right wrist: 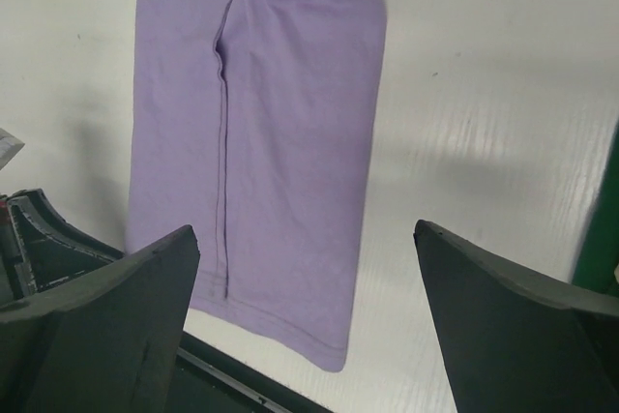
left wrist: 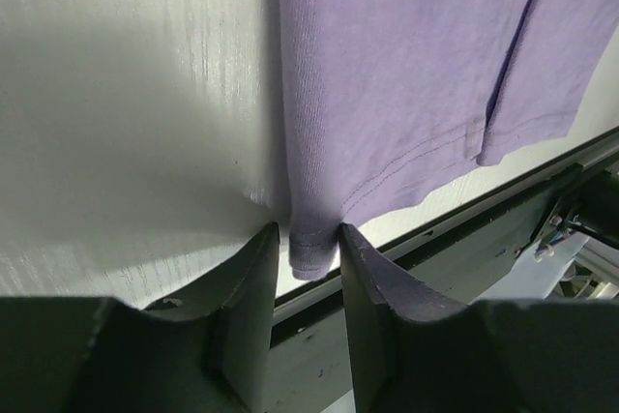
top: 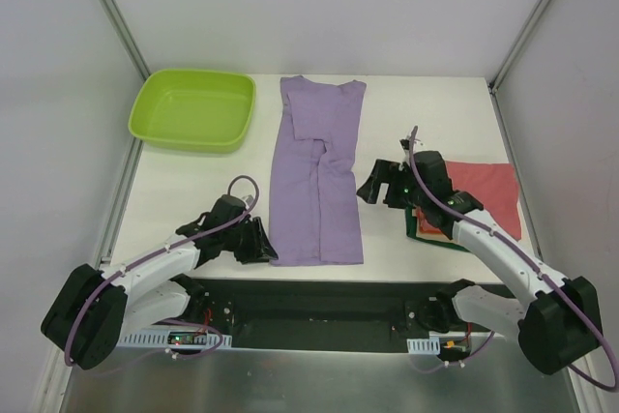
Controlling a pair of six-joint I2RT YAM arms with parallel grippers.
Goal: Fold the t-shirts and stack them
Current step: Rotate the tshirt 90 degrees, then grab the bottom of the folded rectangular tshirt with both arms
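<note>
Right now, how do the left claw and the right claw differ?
The left claw has its jaws close together around the near left hem corner of the lilac t-shirt; the right claw stands wide open with nothing between its jaws. The left claw sits at the shirt's near end; the right claw is farther in, between that shirt and the red t-shirt. Whether the left claw pinches yet is unclear. Both face that shirt.

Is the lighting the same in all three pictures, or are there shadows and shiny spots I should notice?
Top view: even, soft light with little shadow. Left wrist view: a broad dark shadow falls on the table left of the purple shirt. Right wrist view: a faint, soft shadow on the table right of the shirt.
</note>
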